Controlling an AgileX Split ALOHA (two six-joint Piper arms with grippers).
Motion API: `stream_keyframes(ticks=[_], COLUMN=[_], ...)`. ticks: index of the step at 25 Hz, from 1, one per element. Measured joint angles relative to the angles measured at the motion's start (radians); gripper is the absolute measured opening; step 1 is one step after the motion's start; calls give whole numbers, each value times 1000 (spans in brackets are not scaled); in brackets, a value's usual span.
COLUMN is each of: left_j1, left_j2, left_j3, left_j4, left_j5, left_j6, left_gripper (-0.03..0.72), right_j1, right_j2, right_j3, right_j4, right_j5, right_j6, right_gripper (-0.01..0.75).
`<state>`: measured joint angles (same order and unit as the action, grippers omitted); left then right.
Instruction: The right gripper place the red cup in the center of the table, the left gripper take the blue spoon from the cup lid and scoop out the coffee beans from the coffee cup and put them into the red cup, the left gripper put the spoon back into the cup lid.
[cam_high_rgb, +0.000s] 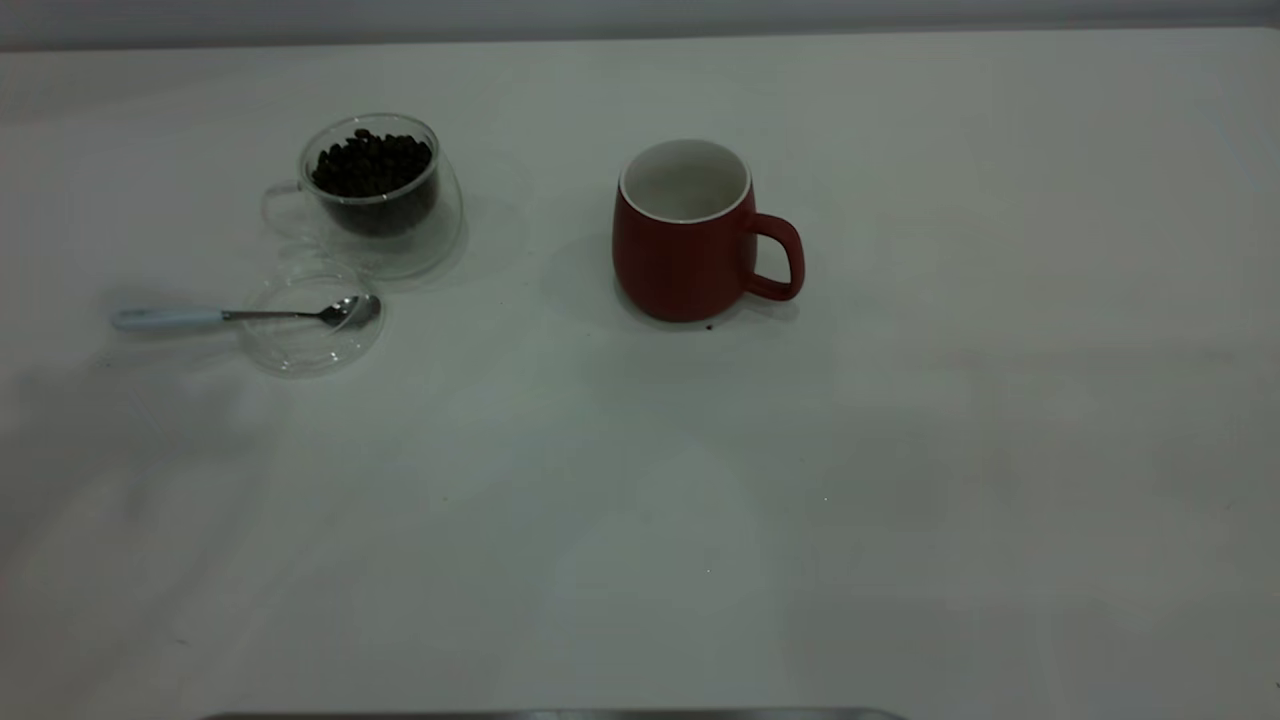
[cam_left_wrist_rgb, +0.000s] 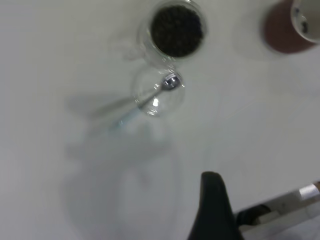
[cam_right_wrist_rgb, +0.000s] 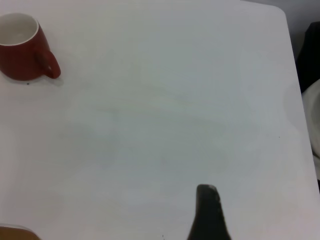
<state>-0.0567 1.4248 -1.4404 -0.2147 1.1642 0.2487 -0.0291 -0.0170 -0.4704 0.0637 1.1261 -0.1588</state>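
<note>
Only the wrist views show the black left gripper (cam_left_wrist_rgb: 214, 200) and right gripper (cam_right_wrist_rgb: 207, 210), jaw state indiscernible; the exterior view shows the pale-blue-handled metal spoon (cam_high_rgb: 240, 316) resting in the clear glass lid (cam_high_rgb: 310, 345).

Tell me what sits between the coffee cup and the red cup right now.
Nothing: in the exterior view only bare table separates the coffee cup from the red cup. The cup lid and blue spoon lie nearer the camera, outside that stretch.

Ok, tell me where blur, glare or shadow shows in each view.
Exterior view: dim, soft shadow left of the red cup. Left wrist view: blurred, the blue spoon smeared, glints on the cup lid. Right wrist view: even light, no glare.
</note>
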Motion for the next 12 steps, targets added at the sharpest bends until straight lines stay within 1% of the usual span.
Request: stream_keyframes(ticks=[8,12], left_j1=[-8,-13], left_j2=[-620,-937], left_j3=[367,537], left_j4=[56,121], left_j5=[0,0], left_j6=[-3,-57], left_gripper=[593,593], right_j1=[0,0], right_j2=[0,0], right_j3=[0,0], right_j4=[0,0], right_j5=[0,0], right_j6=[0,0], right_gripper=[587,587])
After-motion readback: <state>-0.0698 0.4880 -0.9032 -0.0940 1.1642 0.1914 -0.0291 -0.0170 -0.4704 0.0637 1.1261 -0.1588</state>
